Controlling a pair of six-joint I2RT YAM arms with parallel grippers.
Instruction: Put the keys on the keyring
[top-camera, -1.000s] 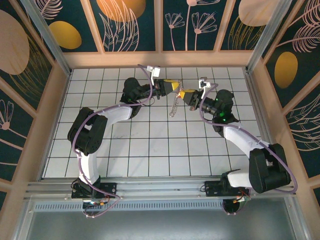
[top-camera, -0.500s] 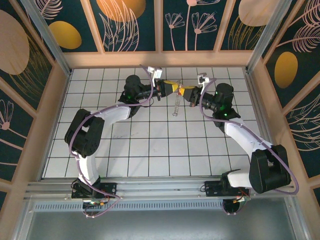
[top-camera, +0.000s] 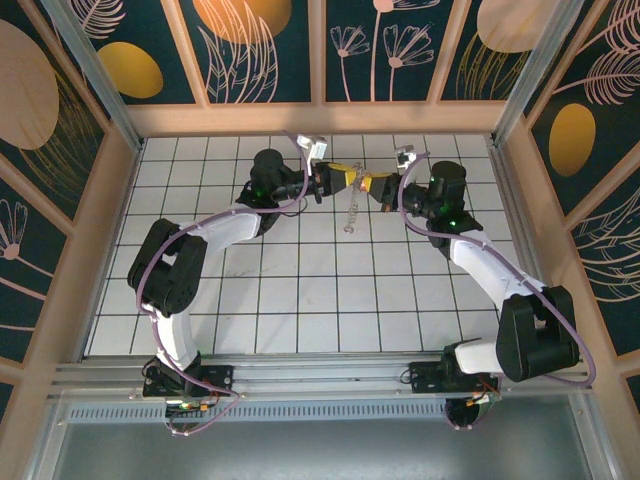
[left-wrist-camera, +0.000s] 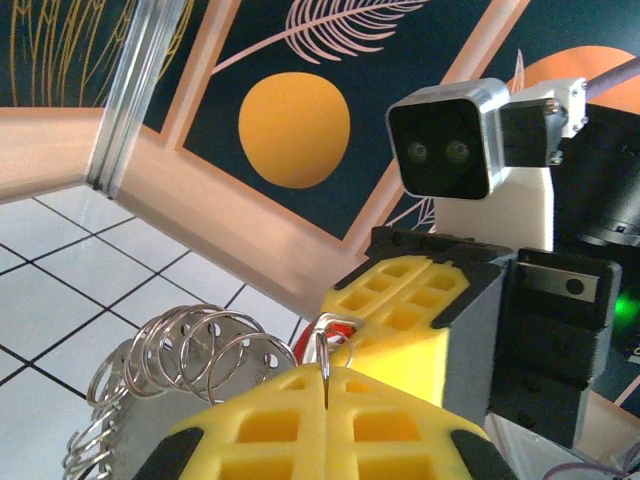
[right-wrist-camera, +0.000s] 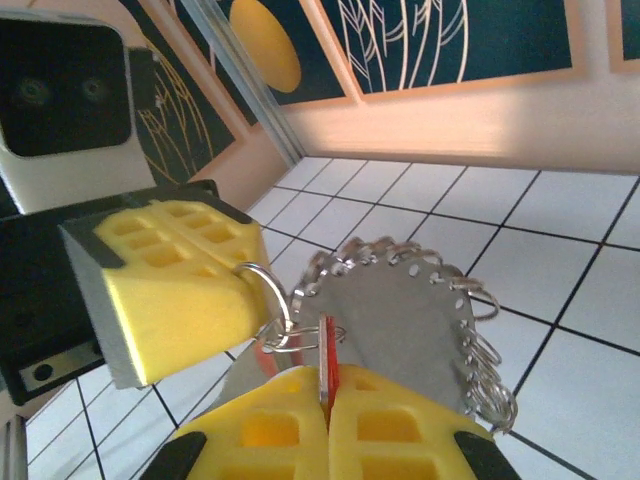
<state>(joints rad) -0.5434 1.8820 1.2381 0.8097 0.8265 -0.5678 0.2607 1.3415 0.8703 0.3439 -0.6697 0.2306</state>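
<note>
Inspection from the remote station, both arms in frame.

1. Left gripper (top-camera: 347, 178): the 2 yellow pads are pressed together on a thin wire ring of the keyring (top-camera: 350, 212). In the left wrist view the wire stands upright in the seam between the pads (left-wrist-camera: 325, 385).

2. Right gripper (top-camera: 374, 186): pads together, clamped on the key (right-wrist-camera: 326, 355). A thin red sliver shows in the seam in the right wrist view. From the left wrist view the red head (left-wrist-camera: 341, 328) peeks out just beside the opposing yellow pad.

3. Position: the 2 grippers meet nose to nose, almost touching, over the far middle of the tiled table (top-camera: 300, 300), near the far wall (top-camera: 310, 115). Both are raised off the surface.

4. Keyring: its main body hangs below the meeting point as a short dangling strand in the top view. Close up it reads as a shiny plate edged with holes, each carrying a split ring (right-wrist-camera: 400, 310); the same coils bunch to the left of the left pads (left-wrist-camera: 200, 350).

5. The held wire ring reaches the key's red part. I cannot tell whether the key is threaded onto it.
</note>
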